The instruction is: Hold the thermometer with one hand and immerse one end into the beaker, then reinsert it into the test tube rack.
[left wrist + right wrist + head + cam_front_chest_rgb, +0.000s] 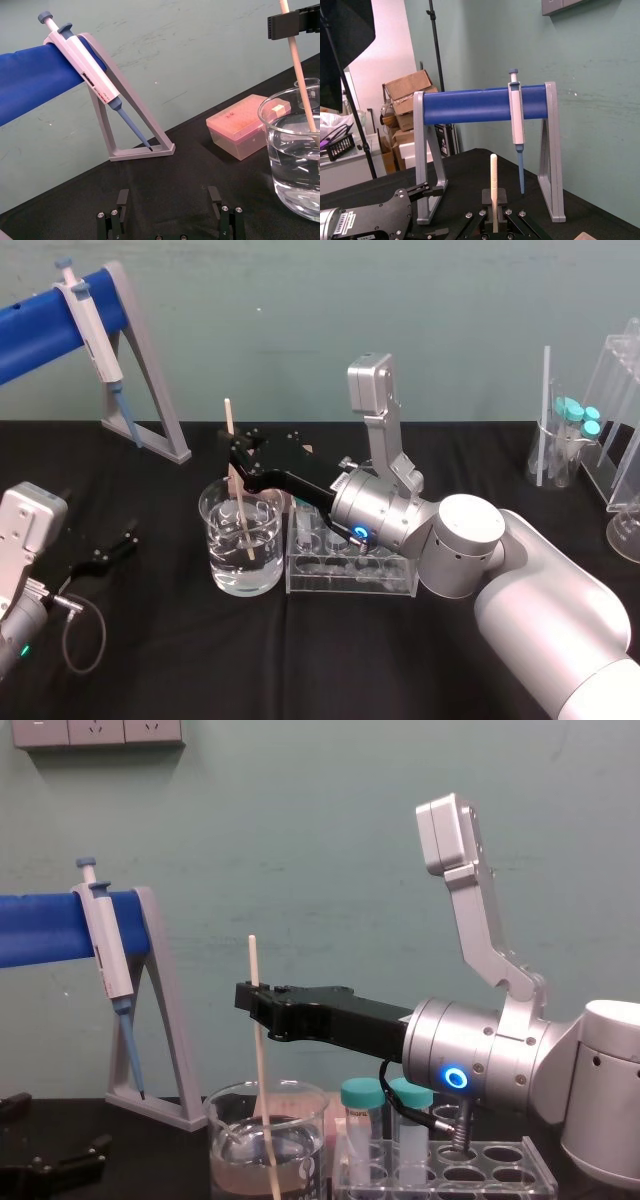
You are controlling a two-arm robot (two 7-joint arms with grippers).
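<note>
The thermometer (pixel 231 425) is being pinched upright by the right gripper (pixel 236 465), its lower end submerged in the beaker (pixel 262 570) just left of the test tube rack (pixel 350 580), reinsertion not yet done, while the left gripper (pixel 112 548) is being rested agape at near left.

A lab: pipette (pixel 90 330) on its stand (pixel 152 375), glass beaker (pixel 222 562), test tube rack (pixel 350 578).
</note>
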